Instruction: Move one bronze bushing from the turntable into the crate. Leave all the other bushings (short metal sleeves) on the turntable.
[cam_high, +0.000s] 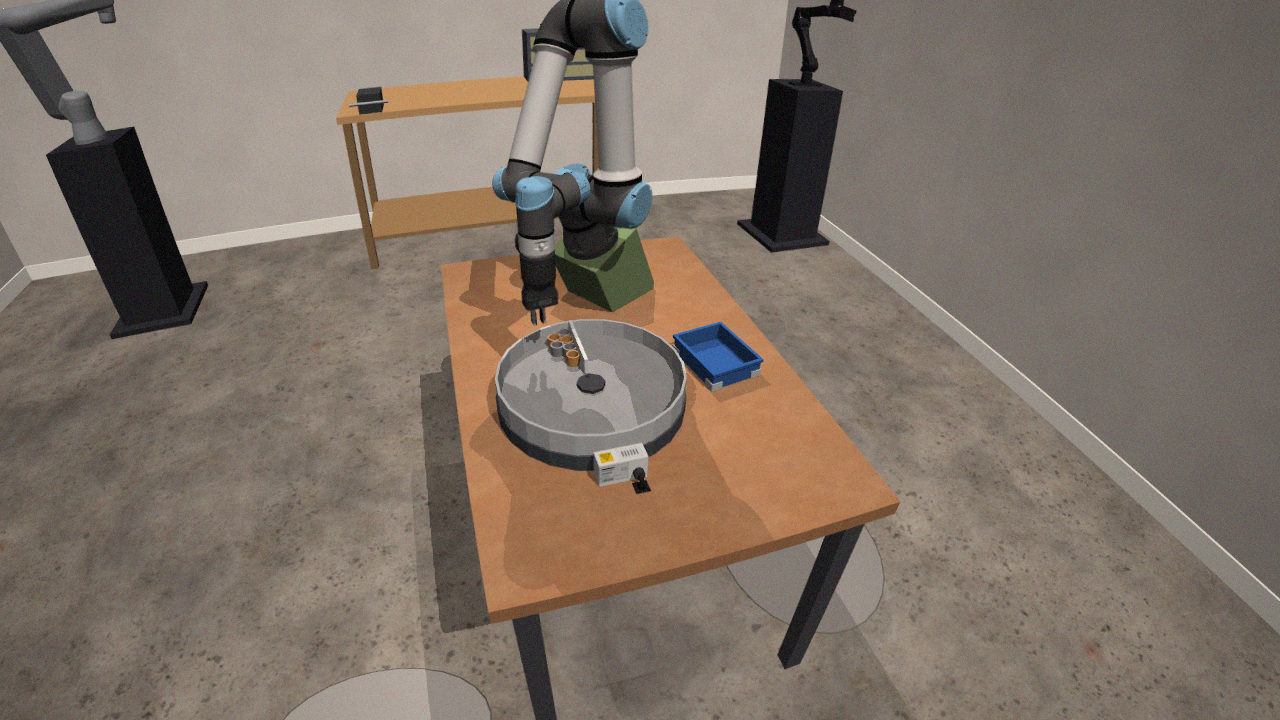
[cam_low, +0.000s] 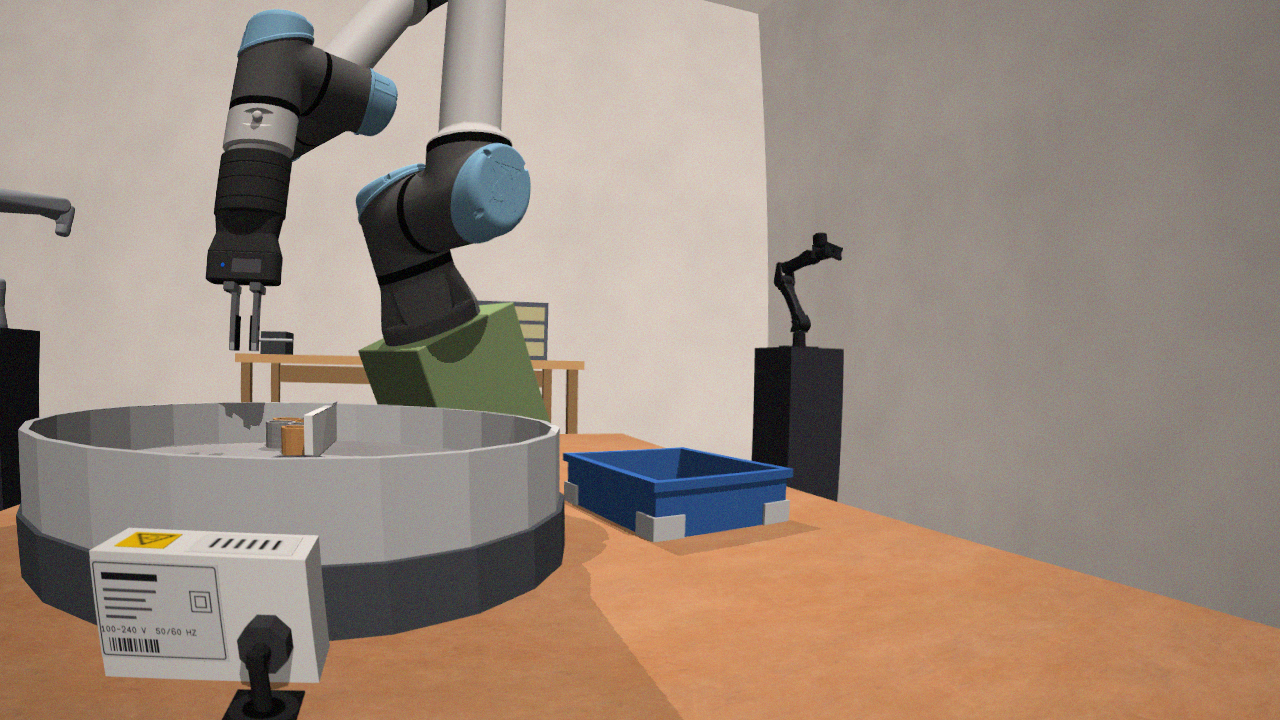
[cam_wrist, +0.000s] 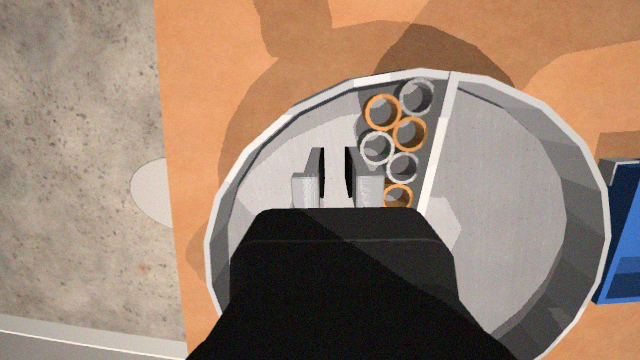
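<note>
Wrist view: end effector (cam_high: 537, 317) (cam_low: 244, 348) (cam_wrist: 334, 163), fingers parted, nothing between; bronze bushings, three (cam_wrist: 397, 196), on turntable (cam_high: 590, 432) (cam_low: 295, 501) (cam_wrist: 515, 210) beside divider (cam_high: 580, 346) (cam_low: 319, 428) (cam_wrist: 438, 145); none yet delivered; grasp, carry, release outstanding

2 black pedestals (cam_high: 120, 223) (cam_high: 792, 161) (cam_low: 796, 420) stand on the floor, left and right; a wooden bench (cam_high: 429, 96) (cam_low: 411, 360) stands at the far wall, a small black box (cam_high: 369, 99) (cam_low: 278, 342) on its top.
</note>
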